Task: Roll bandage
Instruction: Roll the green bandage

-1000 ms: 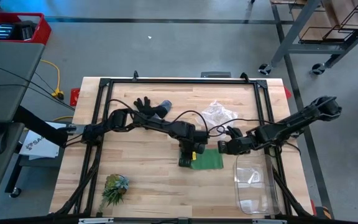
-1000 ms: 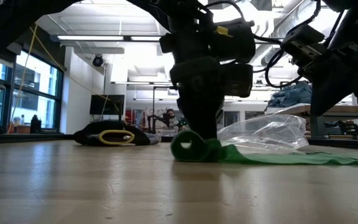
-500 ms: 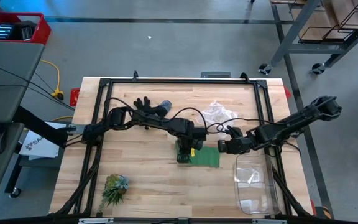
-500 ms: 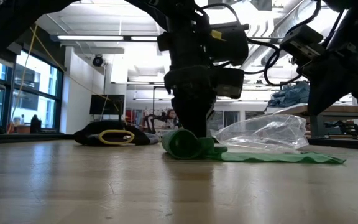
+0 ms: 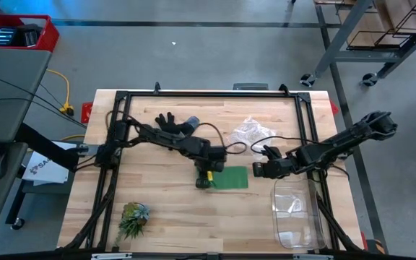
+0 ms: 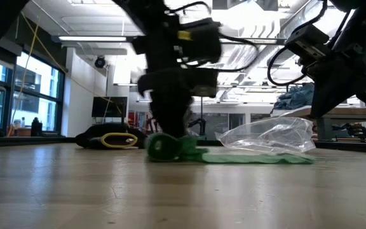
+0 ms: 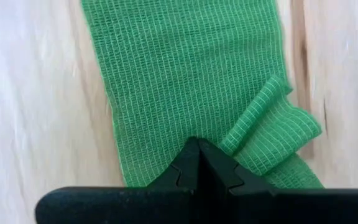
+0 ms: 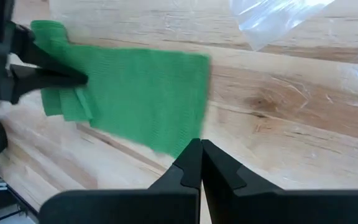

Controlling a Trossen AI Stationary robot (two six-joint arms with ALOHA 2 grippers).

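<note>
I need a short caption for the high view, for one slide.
Left gripper, fingers shut, on the rolled end of the green bandage; right gripper waits beside its flat end.

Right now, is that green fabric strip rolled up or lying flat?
Partly rolled: the green fabric strip has a small roll at one end; the rest lies flat.

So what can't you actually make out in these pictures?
- High view: the rolled end of the green mesh fabric bandage sits under the left gripper, so the number of turns is hidden.
- Low view: the left arm is motion-blurred; contact with the roll is unclear.
- Right wrist view: whether the right gripper touches the wooden table.
</note>
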